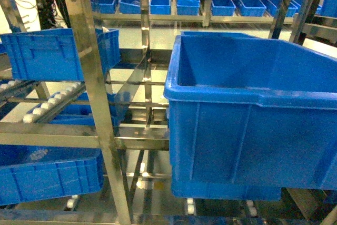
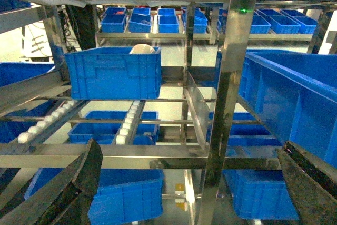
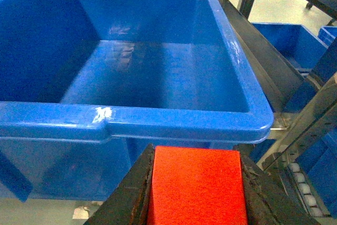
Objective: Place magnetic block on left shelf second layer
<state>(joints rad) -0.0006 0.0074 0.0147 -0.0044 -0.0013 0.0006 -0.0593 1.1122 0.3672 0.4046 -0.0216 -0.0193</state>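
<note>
From my head camera, the left shelf (image 1: 95, 77) rises as a steel rack with perforated uprights. At nine o'clock a blue bin (image 1: 60, 51) sits on a sloping track of white rollers (image 1: 45, 105); another blue bin (image 1: 50, 175) lies below it at seven o'clock. A large blue bin (image 1: 247, 125) fills the view toward three o'clock.

My left tool (image 2: 189, 183) faces the rack with its dark fingers (image 2: 84, 177) spread wide, one at seven o'clock and one at five o'clock, holding nothing.

My right tool (image 3: 196, 188) is closed around the magnetic block (image 3: 196, 185), a red block with a rough face, at six o'clock in its wrist view. The block sits just in front of the large bin's near rim, outside the bin.
</note>
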